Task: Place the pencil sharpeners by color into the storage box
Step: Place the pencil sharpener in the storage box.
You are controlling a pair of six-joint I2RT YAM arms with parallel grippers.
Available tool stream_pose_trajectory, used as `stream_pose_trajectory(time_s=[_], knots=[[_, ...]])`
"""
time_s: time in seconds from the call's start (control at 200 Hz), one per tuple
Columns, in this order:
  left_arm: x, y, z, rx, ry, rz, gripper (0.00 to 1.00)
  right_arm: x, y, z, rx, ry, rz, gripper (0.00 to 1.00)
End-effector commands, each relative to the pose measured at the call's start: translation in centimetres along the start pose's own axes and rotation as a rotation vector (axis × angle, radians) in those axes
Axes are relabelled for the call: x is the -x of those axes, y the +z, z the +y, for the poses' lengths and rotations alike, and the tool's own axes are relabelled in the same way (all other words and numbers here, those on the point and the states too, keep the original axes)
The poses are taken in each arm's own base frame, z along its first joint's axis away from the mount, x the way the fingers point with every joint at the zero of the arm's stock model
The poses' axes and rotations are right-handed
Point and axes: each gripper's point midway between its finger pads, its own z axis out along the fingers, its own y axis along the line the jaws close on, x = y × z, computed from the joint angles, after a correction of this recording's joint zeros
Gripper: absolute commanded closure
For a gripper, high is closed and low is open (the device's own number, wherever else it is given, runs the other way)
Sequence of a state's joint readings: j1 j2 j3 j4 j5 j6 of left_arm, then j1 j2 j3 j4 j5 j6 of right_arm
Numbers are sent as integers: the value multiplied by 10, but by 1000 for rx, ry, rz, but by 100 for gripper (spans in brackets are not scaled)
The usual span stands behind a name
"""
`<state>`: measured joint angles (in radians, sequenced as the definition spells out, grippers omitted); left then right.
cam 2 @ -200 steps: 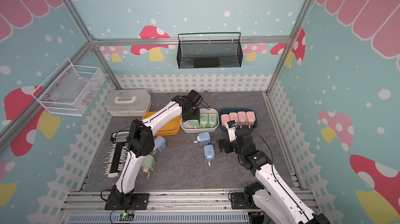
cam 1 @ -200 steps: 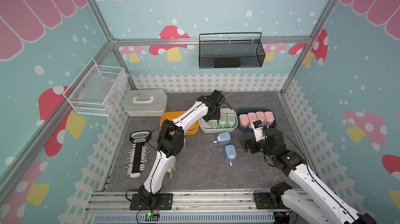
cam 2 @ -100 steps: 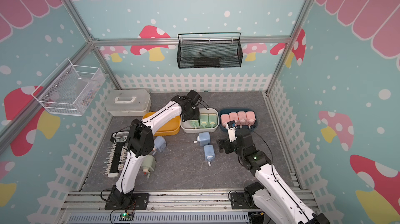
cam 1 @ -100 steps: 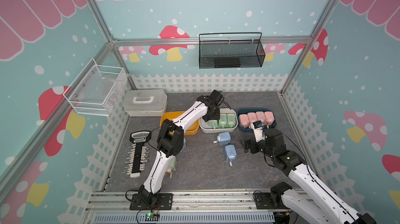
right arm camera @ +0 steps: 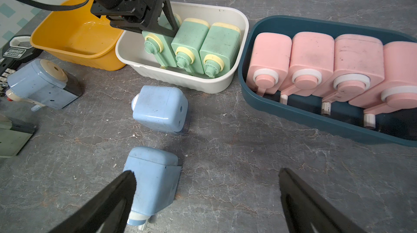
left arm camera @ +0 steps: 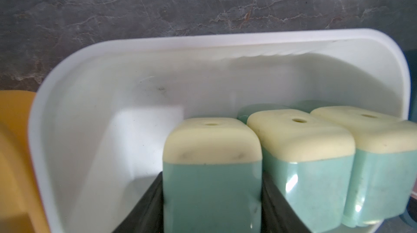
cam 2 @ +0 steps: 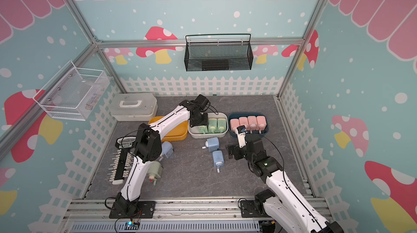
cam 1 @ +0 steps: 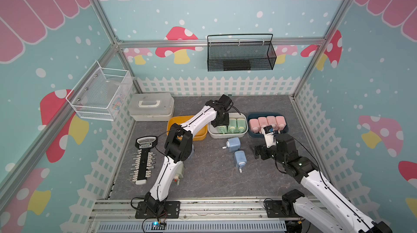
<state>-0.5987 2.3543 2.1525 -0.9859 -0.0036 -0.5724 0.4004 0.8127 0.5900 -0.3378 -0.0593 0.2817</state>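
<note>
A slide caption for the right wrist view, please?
Open right claw near a blue sharpener; left claw grips a green sharpener in the white bin.

Bare floor (right arm camera: 225, 153) lies open between the blue sharpeners (right arm camera: 160, 108) and navy tray (right arm camera: 293, 119).

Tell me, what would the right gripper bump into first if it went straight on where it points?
Likely the nearer blue pencil sharpener, lying just ahead of one side of the open right gripper. Past the gap itself only bare grey table shows, though depth is unclear.
</note>
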Motion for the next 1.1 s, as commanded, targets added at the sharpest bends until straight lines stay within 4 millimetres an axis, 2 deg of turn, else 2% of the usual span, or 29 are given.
stream_pose_trajectory(time_s=[0.0, 0.23, 0.445, 0.685, 0.896, 0.981, 1.096], knots=[[0, 5, -9, -60, -5, 18, 73, -6, 2, -2, -10, 1, 23, 1], [7, -8, -12, -67, 1, -10, 55, -7, 3, -2, -10, -1, 27, 1], [12, -17, -17, -87, 10, -26, 49, -8, 2, -2, -14, 2, 27, 1], [14, -25, -16, -88, 18, -40, 37, -4, -3, -3, -20, 1, 2, 1], [17, -35, -15, -86, 31, -59, 33, -3, -3, -3, -17, 3, 0, 1], [17, -40, -14, -79, 39, -69, 28, -3, -2, -1, -10, 4, 4, 1], [19, -48, -8, -57, 51, -92, 18, -4, 0, -1, -5, 6, 9, 1]])
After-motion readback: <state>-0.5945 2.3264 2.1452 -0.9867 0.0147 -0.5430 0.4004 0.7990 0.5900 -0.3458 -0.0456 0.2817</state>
